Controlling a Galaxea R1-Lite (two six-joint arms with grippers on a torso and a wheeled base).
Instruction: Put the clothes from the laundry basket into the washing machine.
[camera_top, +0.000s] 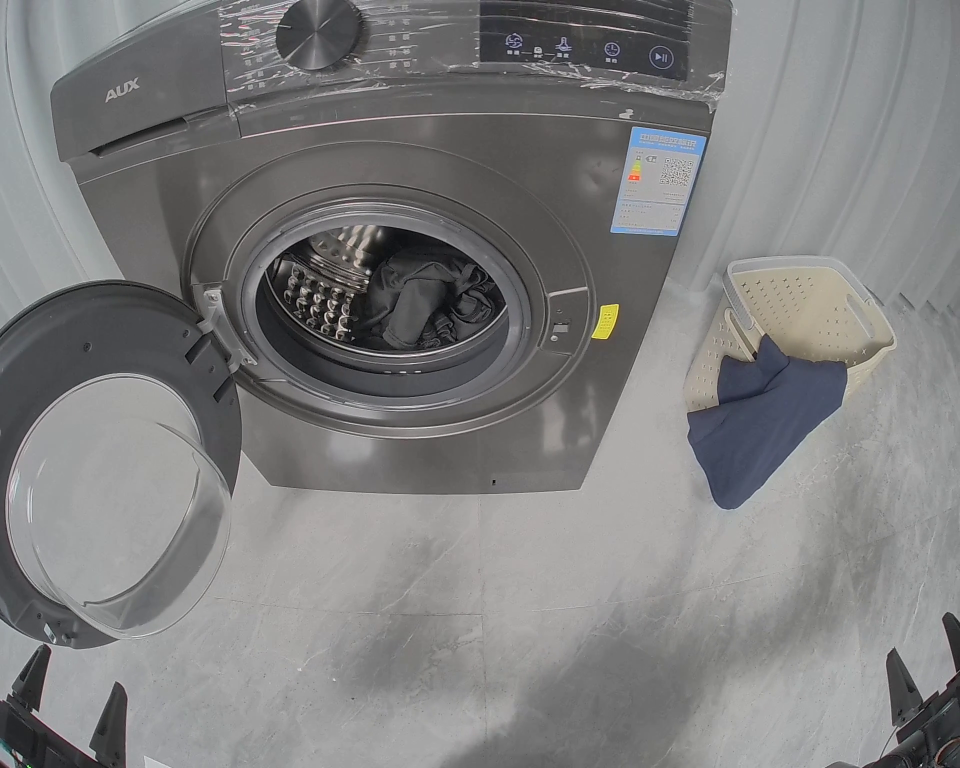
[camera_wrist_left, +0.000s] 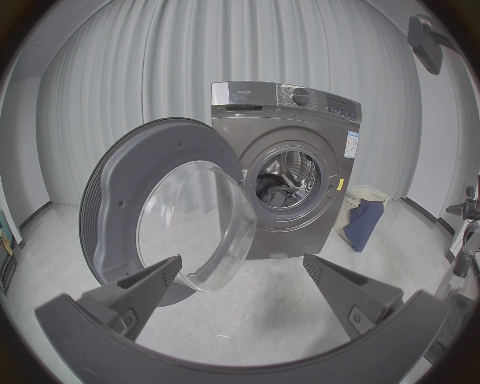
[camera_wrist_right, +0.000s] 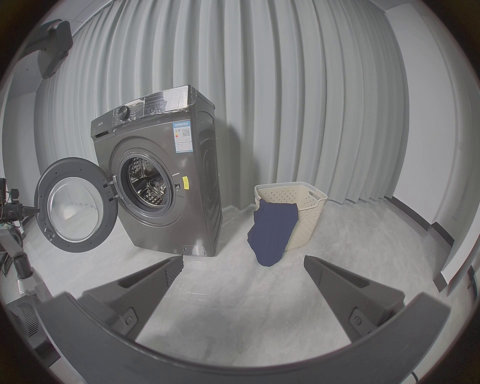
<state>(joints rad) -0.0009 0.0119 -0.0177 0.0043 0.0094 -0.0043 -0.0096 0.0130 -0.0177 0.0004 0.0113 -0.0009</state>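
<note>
Both jaws spread empty, my right gripper (camera_wrist_right: 242, 265) sits nearer than my left gripper (camera_wrist_left: 240, 260) to the navy blue cloth (camera_top: 765, 425) hanging lengthwise over the rim of the cream perforated plastic laundry basket (camera_top: 810, 305), ahead-right.

Pale marbled floor (camera_wrist_right: 375, 235) lies beneath and ahead of the right claw (camera_wrist_right: 242, 260). A pleated grey curtain (camera_wrist_right: 300, 100) hangs well beyond it, with dark skirting (camera_wrist_right: 415, 216) at the wall foot.

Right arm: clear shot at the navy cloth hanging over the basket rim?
Probably yes: the navy cloth drapes outside the laundry basket, bare floor lies between, and the right tool is open.
</note>
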